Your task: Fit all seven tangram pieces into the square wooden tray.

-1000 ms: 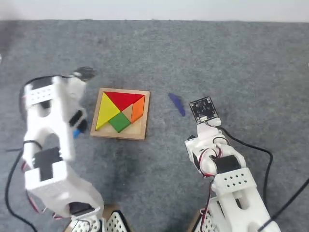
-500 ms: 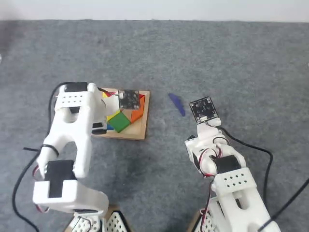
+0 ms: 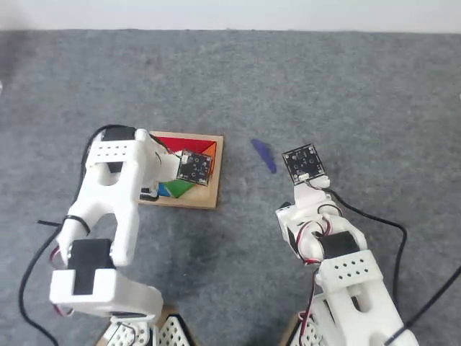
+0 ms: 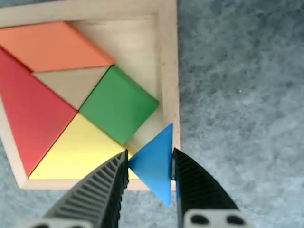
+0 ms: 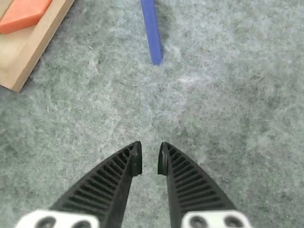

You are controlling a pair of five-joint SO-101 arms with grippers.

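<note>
The square wooden tray holds red, orange, yellow, green and plain wooden pieces. My left gripper is shut on a light blue triangle, hanging over the tray's edge beside the green square. In the high view the left arm's wrist covers part of the tray. A dark blue piece lies on the carpet to the tray's right. My right gripper hovers over bare carpet short of it, jaws almost together with nothing between them.
Grey carpet covers the whole table. Black cables trail from the right arm, and another from the left arm. Open carpet lies beyond and to the right of the tray.
The left arm swung from the tray's left side to above the tray, carrying the light blue triangle, then shifted slightly at the near left corner. The right arm stayed still.
</note>
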